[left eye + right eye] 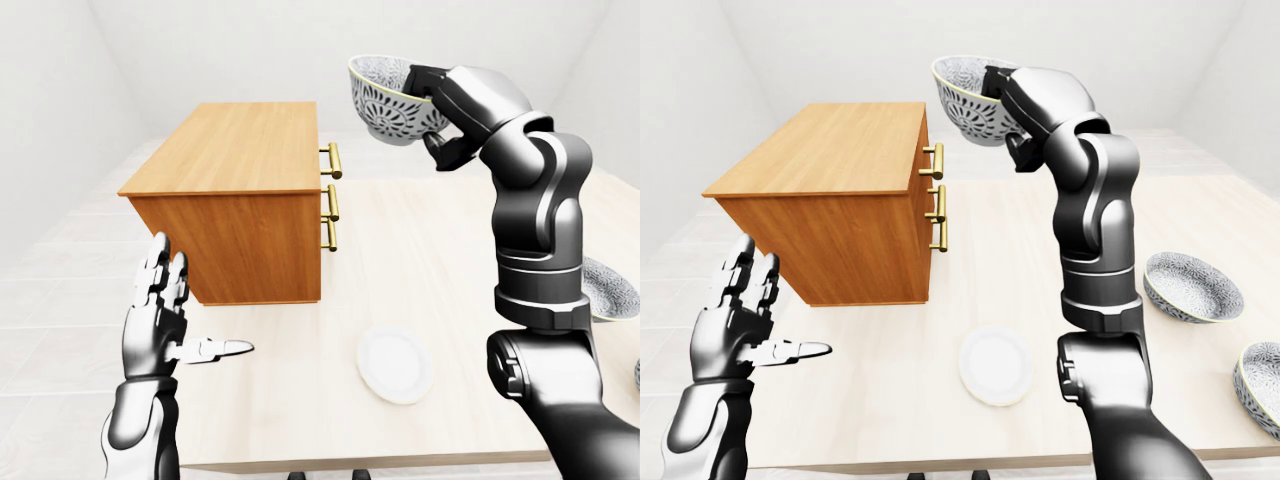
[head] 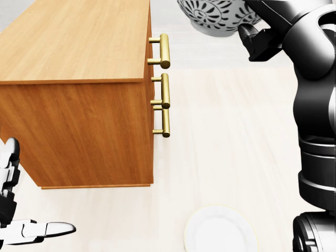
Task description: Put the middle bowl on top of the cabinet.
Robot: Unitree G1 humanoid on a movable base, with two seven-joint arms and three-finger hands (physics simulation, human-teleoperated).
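Pinching the bowl (image 1: 385, 108) at its rim, right hand (image 1: 447, 112) fingers hold it tilted, mouth upward; left hand (image 1: 160, 322) fingers spread.

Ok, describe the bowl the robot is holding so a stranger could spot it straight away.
Find the wooden cabinet on the pale table in the left-eye view. Just right of its brass handles and higher than its top, a black-and-white patterned bowl hangs in the air, gripped by the right hand. The two similar bowls sit on the table far right.
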